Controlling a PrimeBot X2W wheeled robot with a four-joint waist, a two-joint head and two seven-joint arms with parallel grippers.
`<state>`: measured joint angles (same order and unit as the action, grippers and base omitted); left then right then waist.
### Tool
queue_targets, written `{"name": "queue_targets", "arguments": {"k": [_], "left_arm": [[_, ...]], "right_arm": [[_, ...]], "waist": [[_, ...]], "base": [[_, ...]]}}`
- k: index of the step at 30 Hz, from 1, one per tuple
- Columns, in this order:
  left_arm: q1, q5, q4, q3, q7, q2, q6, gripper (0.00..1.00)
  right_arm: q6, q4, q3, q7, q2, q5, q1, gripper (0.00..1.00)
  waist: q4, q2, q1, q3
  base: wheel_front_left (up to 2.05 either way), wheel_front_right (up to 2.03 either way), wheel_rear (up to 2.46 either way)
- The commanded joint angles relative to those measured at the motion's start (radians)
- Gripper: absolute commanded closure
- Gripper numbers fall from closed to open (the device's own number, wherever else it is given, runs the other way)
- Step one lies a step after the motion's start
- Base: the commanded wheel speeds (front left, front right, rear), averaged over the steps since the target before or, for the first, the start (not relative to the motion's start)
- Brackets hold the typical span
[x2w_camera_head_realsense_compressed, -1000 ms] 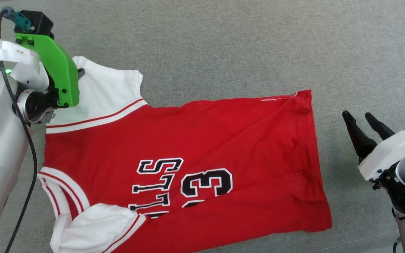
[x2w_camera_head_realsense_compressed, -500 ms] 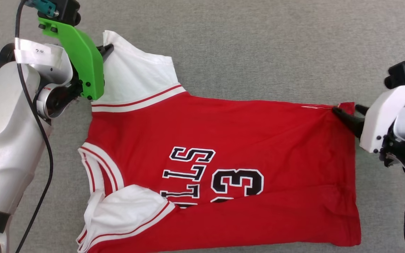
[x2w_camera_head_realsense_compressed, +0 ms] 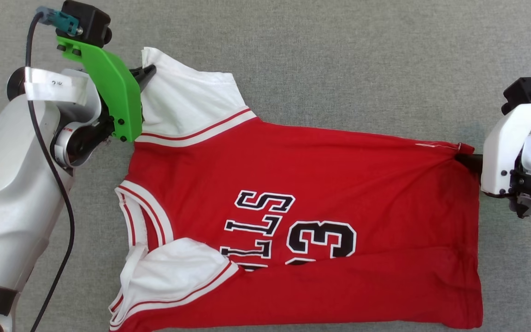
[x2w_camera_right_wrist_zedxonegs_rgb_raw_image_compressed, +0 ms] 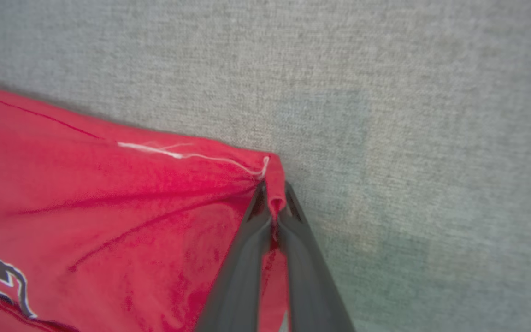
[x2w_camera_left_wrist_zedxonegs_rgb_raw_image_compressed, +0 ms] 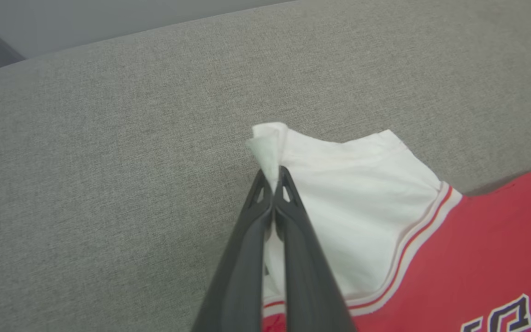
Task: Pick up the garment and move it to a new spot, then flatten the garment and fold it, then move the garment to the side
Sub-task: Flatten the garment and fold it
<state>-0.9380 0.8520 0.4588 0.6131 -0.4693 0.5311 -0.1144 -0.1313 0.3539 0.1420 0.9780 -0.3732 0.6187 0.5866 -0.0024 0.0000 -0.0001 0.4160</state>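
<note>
Garment, laid print-up on a grey woven surface and held at two far-edge points. The left gripper is clamped on the tip of the far white sleeve; the right gripper is pinched shut on the far hem corner. Both bites are thin, so cloth could be lost if the arms are drawn apart too hard, and the near sleeve, folded over the chest, could be creased deeper. A black cable is hung beside the left arm, apart from the cloth.
</note>
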Motion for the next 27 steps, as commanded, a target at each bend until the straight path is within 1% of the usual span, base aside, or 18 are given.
{"name": "queue_targets", "arguments": {"k": [1, 8, 12, 16, 18, 22, 27], "left_arm": [[0.018, 0.008, 0.000, -0.006, 0.018, 0.004, 0.001, 1.00], [0.063, 0.018, -0.001, -0.036, 0.102, 0.014, 0.008, 1.00], [0.117, 0.033, -0.027, -0.056, 0.146, 0.028, 0.017, 1.00], [0.210, 0.046, -0.085, -0.077, 0.196, 0.053, 0.041, 1.00], [0.275, 0.055, -0.126, -0.087, 0.220, 0.070, 0.058, 1.00], [0.425, 0.076, -0.219, -0.104, 0.260, 0.097, 0.109, 1.00], [0.634, 0.108, -0.333, -0.118, 0.302, 0.117, 0.189, 1.00]], "right_arm": [[0.001, 0.026, 0.012, 0.007, 0.026, -0.011, -0.046, 1.00], [0.001, -0.094, -0.089, -0.118, 0.026, -0.050, -0.033, 1.00], [0.001, -0.149, -0.127, -0.167, 0.030, -0.070, -0.079, 1.00], [0.001, -0.182, -0.149, -0.205, 0.039, -0.080, -0.154, 1.00], [0.001, -0.198, -0.158, -0.215, 0.048, -0.085, -0.202, 1.00], [0.001, -0.233, -0.176, -0.255, 0.064, -0.099, -0.303, 1.00], [0.001, -0.265, -0.200, -0.310, 0.097, -0.109, -0.438, 1.00]], "waist": [[0.002, 0.0000, 0.0001, -0.018], [0.021, 0.0000, 0.0001, -0.095], [0.038, 0.0000, 0.0001, -0.139], [0.052, 0.0000, 0.0001, -0.181], [0.056, 0.0000, 0.0001, -0.203], [0.067, 0.0000, 0.0001, -0.245], [0.073, 0.0000, 0.0001, -0.288]], "base": [[0.00, 0.00, 0.00], [0.00, 0.00, 0.00], [0.00, 0.00, 0.00], [0.00, 0.00, 0.00], [0.00, 0.00, 0.00], [0.00, 0.00, 0.00], [0.00, 0.00, 0.00]]}}
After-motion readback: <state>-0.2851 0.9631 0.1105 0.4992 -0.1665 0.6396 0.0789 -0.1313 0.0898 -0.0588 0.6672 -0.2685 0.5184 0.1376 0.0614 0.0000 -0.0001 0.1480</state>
